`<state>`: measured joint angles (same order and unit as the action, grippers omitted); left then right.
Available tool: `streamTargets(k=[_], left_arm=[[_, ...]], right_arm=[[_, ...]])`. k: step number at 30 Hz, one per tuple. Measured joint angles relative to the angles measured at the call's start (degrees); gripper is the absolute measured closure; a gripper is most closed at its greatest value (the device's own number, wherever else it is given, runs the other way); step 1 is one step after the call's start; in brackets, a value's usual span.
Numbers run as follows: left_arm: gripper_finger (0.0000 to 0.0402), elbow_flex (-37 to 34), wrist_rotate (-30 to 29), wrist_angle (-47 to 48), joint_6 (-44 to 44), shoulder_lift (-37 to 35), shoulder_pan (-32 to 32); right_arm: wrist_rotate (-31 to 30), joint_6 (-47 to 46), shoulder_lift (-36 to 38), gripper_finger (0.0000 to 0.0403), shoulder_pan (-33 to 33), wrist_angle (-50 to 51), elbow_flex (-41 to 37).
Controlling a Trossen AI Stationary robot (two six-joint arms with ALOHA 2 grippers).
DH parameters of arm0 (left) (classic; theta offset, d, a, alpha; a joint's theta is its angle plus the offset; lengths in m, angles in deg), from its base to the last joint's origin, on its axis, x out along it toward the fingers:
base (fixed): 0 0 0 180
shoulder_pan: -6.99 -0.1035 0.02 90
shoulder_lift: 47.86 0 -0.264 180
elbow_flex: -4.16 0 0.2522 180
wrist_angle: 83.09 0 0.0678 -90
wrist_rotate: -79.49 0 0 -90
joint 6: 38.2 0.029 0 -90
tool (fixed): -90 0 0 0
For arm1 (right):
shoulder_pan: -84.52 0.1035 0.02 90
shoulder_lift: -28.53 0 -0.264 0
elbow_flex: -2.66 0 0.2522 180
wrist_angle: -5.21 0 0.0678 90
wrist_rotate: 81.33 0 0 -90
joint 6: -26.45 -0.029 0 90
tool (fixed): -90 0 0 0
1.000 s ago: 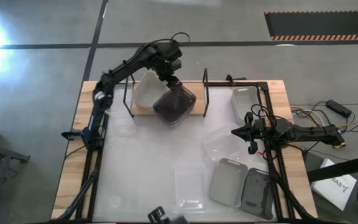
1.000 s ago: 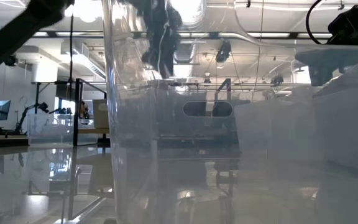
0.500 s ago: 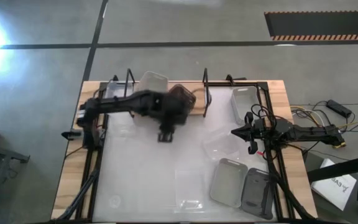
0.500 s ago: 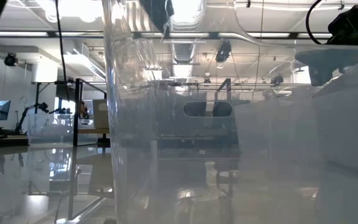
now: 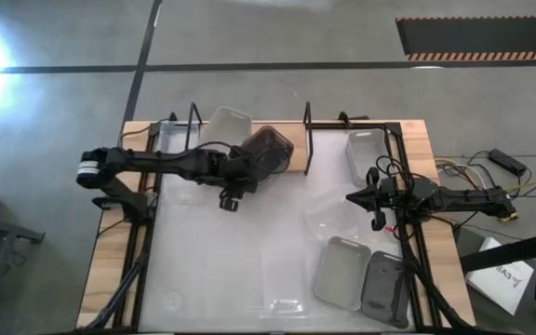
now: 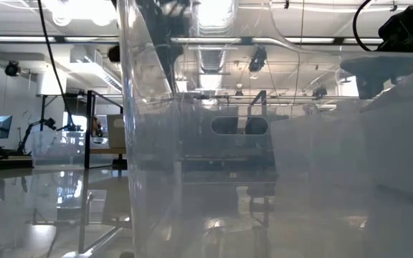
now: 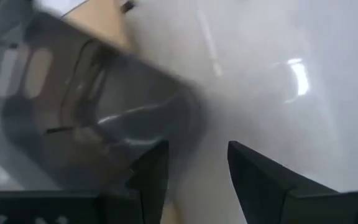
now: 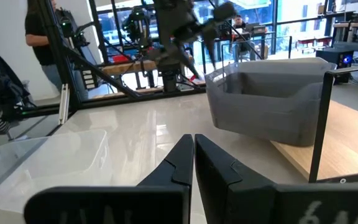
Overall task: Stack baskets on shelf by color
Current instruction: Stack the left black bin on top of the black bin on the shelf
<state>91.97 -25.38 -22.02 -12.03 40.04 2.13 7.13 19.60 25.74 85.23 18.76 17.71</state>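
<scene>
- High view: the shelf [image 5: 298,158] sits at the upper middle of the frame, holding a dark grey basket [image 5: 270,147] standing upright but askew, and a white basket [image 5: 228,122] just left of it at the shelf's back.
- Neither basket visibly holds anything.
- Left gripper [image 5: 230,198] hangs over the table just below and left of the dark grey basket; in the left wrist view its fingers [image 7: 153,174] stand apart with nothing between them, the dark basket [image 7: 86,118] close ahead.
- Right gripper [image 5: 351,198] rests at the right middle, jaws pressed together and empty.
- A light grey basket [image 5: 361,154] lies lengthwise up-and-down in the upper right.
- Lower right holds a light grey basket [image 5: 341,272] and a dark grey one [image 5: 385,288], both open side up, side by side.
- Clear baskets [image 5: 283,276] lie at lower centre; one fills the low view.
</scene>
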Motion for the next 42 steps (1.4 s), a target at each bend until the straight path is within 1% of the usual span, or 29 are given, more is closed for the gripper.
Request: streamTargets(k=[2, 3, 5, 7, 10, 12, 14, 21, 27, 31, 36, 42], left_arm=[[0.0253, -1.0, -1.1, -1.5, 0.1, 0.7, -1.6], [0.0256, -1.2, -0.6, -2.1, 0.1, 1.0, -2.5], [0.027, -1.3, 2.4, -3.0, 0.0, 2.0, -4.1], [0.0295, -0.9, 5.8, -4.2, -0.2, 3.3, -5.5], [0.0346, 0.7, 10.4, -6.9, -0.2, 5.1, -7.0], [0.0381, 2.5, 11.7, -8.2, 0.2, 6.6, -7.5], [0.0395, 4.6, 11.6, -8.4, 1.0, 8.4, -7.9], [0.04, 15.5, 12.6, -8.3, 4.6, 17.4, -9.2], [0.0401, 27.0, 13.7, -8.3, 4.7, 26.3, -10.5], [0.0401, 33.2, 13.7, -7.4, 4.1, 30.3, -11.2], [0.0401, 36.8, 14.1, -7.9, 1.3, 31.9, -11.9], [0.0401, 36.2, 14.6, -10.8, -0.4, 32.0, -12.3]], right_arm=[[0.0, 0.0, 0.0, 0.0394, 0.0, 0.0, 0.0], [0.0, 0.0, 0.0, 0.0394, 0.0, 0.0, 0.0], [0.0, 0.0, 0.0, 0.0394, 0.0, 0.0, 0.0], [0.0, 0.0, 0.0, 0.0394, 0.0, 0.0, 0.0], [0.0, 0.0, 0.0, 0.0394, 0.0, 0.0, 0.0], [0.0, 0.0, 0.0, 0.0394, 0.0, 0.0, 0.0], [0.0, 0.0, 0.0, 0.0394, 0.0, 0.0, 0.0], [0.0, 0.0, 0.0, 0.0394, 0.0, 0.0, 0.0], [0.0, 0.0, 0.0, 0.0394, 0.0, 0.0, 0.0], [0.0, 0.0, 0.0, 0.0394, 0.0, 0.0, 0.0], [0.0, 0.0, 0.0, 0.0394, 0.0, 0.0, 0.0], [0.0, 0.0, 0.0, 0.0394, 0.0, 0.0, 0.0]])
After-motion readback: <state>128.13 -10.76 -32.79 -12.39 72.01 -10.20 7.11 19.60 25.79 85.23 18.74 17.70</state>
